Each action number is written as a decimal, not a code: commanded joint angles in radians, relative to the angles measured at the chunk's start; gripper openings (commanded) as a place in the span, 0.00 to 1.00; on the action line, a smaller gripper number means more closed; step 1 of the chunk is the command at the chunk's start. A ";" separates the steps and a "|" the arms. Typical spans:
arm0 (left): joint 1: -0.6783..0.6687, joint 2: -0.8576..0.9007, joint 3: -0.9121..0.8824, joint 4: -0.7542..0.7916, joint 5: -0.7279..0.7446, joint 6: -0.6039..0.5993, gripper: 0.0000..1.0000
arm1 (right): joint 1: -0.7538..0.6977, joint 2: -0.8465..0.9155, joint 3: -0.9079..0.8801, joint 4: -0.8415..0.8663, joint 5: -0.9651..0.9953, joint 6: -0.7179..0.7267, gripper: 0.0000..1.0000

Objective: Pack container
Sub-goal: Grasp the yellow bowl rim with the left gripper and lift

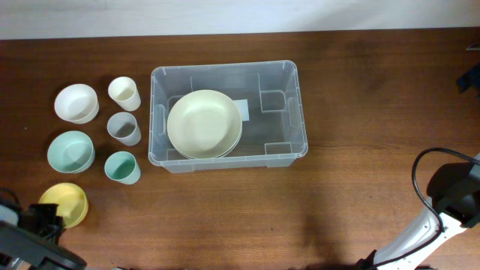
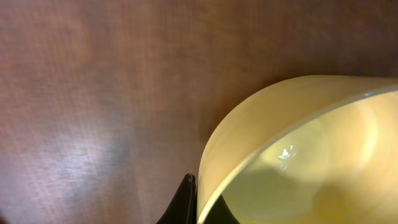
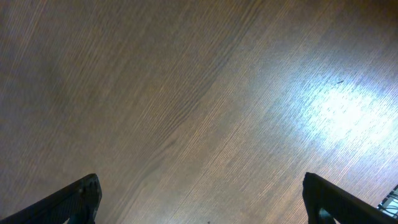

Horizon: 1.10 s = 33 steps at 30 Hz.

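Left gripper point(image 2: 200, 210): jaws pressed together on the rim of the yellow bowl point(image 2: 298, 155), one black finger outside the wall, one inside. The bowl lies left of the container point(image 1: 294, 112) and nearer the front edge, well apart from it.

Container: upright, open, mid-table point(image 1: 360, 187). It holds a pale yellow-green dish point(image 1: 204, 124) toward its left end.

Just left of the container: cream cup point(image 1: 124, 93), grey cup point(image 1: 124, 128), teal cup point(image 1: 121, 166). Further left: white bowl point(image 1: 76, 103), mint bowl point(image 1: 71, 151).

Right gripper point(image 3: 208, 205): jaws spread wide over bare wood.
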 commanded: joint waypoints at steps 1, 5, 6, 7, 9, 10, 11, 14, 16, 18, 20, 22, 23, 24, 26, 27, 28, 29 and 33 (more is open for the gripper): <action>0.074 -0.031 0.024 -0.030 0.043 0.001 0.01 | 0.001 -0.004 -0.005 -0.002 0.015 0.004 0.99; 0.123 -0.097 0.090 -0.056 0.228 0.002 0.01 | 0.001 -0.004 -0.005 -0.002 0.015 0.004 0.99; 0.132 -0.143 0.121 -0.058 0.321 0.002 0.01 | 0.001 -0.004 -0.005 -0.002 0.015 0.004 0.99; 0.132 -0.173 0.137 -0.057 0.366 0.001 0.01 | 0.001 -0.004 -0.005 -0.002 0.015 0.004 0.99; 0.127 -0.227 0.165 -0.057 0.429 0.001 0.01 | 0.001 -0.004 -0.005 -0.002 0.015 0.004 0.99; 0.121 -0.256 0.180 -0.057 0.457 0.001 0.01 | 0.001 -0.004 -0.005 -0.002 0.015 0.004 0.99; 0.110 -0.285 0.194 -0.057 0.481 0.001 0.01 | 0.001 -0.004 -0.005 -0.002 0.015 0.004 0.99; 0.042 -0.376 0.244 -0.055 0.505 0.000 0.01 | 0.001 -0.004 -0.005 -0.002 0.015 0.004 0.99; -0.102 -0.456 0.309 -0.031 0.504 0.001 0.01 | 0.001 -0.004 -0.005 -0.002 0.015 0.004 0.99; -0.234 -0.487 0.354 0.010 0.498 -0.003 0.01 | 0.001 -0.004 -0.005 -0.002 0.015 0.004 0.99; -0.399 -0.494 0.397 0.055 0.447 -0.025 0.01 | 0.001 -0.004 -0.005 -0.002 0.015 0.004 0.99; -0.563 -0.486 0.428 0.098 0.363 -0.033 0.01 | 0.001 -0.004 -0.005 -0.002 0.015 0.004 0.99; -0.654 -0.478 0.436 0.129 0.315 -0.033 0.01 | 0.001 -0.004 -0.005 -0.002 0.015 0.004 0.99; -0.736 -0.467 0.438 0.160 0.276 -0.033 0.01 | 0.001 -0.004 -0.005 -0.002 0.015 0.004 0.99; -0.898 -0.435 0.438 0.221 0.192 -0.032 0.01 | 0.001 -0.004 -0.005 -0.002 0.015 0.004 0.99; -0.974 -0.411 0.438 0.248 0.151 -0.032 0.01 | 0.001 -0.004 -0.005 -0.002 0.015 0.004 0.99; -1.043 -0.383 0.438 0.274 0.119 -0.032 0.01 | 0.001 -0.004 -0.005 -0.002 0.015 0.004 0.99; -1.102 -0.353 0.438 0.295 0.093 -0.032 0.01 | 0.001 -0.004 -0.005 -0.002 0.015 0.004 0.99; -1.281 -0.215 0.438 0.385 0.080 -0.005 0.01 | 0.001 -0.004 -0.005 -0.002 0.015 0.004 0.99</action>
